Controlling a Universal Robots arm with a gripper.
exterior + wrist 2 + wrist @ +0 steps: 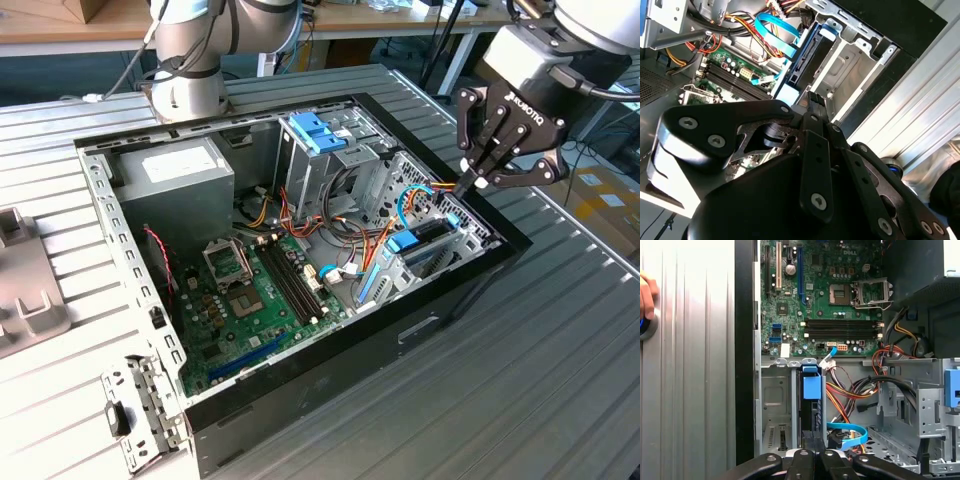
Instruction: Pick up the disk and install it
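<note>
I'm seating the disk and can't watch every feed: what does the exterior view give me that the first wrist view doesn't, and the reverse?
Exterior view: the arm's base behind the computer case, and a grey bracket lying on the table at the exterior view's left.
First wrist view: a person's hand over the ribbed table beside the case.
Both: the disk standing on edge in its bay, the closed tool close to the disk's outer end, and the green circuit board.
</note>
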